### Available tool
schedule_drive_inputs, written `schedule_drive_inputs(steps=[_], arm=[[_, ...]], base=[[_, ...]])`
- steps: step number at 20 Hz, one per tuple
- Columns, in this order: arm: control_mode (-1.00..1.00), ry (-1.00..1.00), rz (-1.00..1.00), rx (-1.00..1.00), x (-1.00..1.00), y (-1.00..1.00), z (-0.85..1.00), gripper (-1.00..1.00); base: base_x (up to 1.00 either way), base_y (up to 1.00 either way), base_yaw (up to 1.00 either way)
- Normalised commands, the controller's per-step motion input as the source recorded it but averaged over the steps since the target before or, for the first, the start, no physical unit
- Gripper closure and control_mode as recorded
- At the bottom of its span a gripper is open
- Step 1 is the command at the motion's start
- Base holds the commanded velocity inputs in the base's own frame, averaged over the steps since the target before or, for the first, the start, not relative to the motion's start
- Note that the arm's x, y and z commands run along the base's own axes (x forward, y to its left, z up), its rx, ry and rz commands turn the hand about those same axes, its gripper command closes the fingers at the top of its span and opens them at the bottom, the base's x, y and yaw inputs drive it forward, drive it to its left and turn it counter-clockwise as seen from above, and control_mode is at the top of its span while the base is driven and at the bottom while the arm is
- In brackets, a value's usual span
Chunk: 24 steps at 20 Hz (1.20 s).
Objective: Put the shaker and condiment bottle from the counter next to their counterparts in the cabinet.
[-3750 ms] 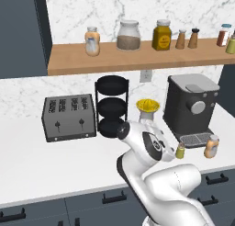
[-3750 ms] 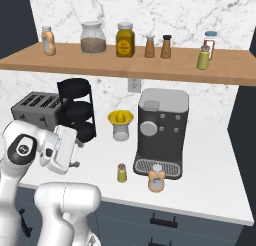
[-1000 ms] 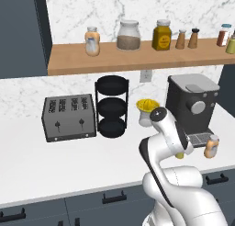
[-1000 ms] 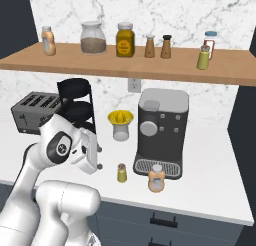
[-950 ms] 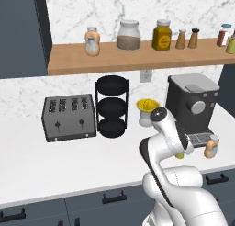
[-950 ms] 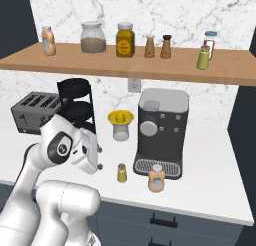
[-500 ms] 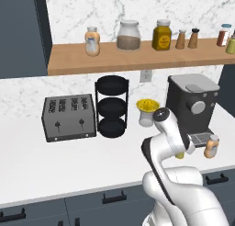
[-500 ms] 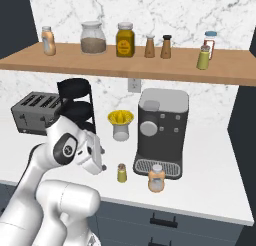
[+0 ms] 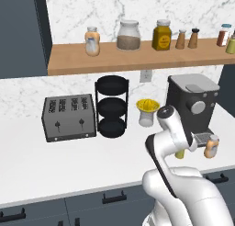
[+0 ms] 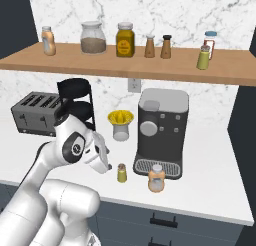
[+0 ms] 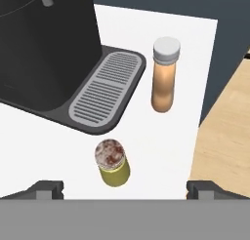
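Note:
The small yellow-green shaker [image 11: 112, 164] stands on the white counter [image 11: 161, 136], between and just beyond my open fingertips [image 11: 47, 188]. The condiment bottle [image 11: 164, 75], orange-and-white with a silvery cap, stands upright a little farther off by the coffee machine's drip tray. In the right base view my gripper [image 10: 106, 169] hangs low, just left of the shaker [image 10: 121, 172] and the bottle [image 10: 156, 178], holding nothing. The counterparts stand on the wooden cabinet shelf [image 10: 150, 70]: a twin shaker [image 10: 203, 57] at the right, a twin bottle [image 10: 47, 40] at the far left.
A black coffee machine [image 10: 160, 132] stands right behind the two items. A juicer [image 10: 120, 124], a black tiered rack [image 10: 76, 107] and a toaster [image 10: 36, 112] line the back. Jars and wooden shakers [image 10: 150, 46] crowd the shelf's middle. The counter's front edge is close.
The arm has swung right and lowered the hand toward the shaker. The jaws stayed open; shaker and bottle have not moved.

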Motion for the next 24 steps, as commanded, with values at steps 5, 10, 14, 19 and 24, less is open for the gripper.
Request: schedule_drive_inputs(steps=[5,10,14,19,24], arm=[[-1.0,0.0,0.03,0.0,0.09,-0.06,-0.2,-1.0],[-1.0,0.0,0.05,0.03,0.01,-0.13,-0.04,-1.0],[-1.0,0.0,0.05,0.09,0.0,-0.28,-0.01,-1.0],[-1.0,0.0,0.05,0.13,0.0,-0.25,-0.01,-1.0],[-1.0,0.09,0.05,0.19,0.0,-0.09,0.0,-1.0]], base=[[0.0,0.0,0.0],[0.0,0.0,0.0],[0.0,0.0,0.0],[0.0,0.0,0.0],[0.0,0.0,0.0]])
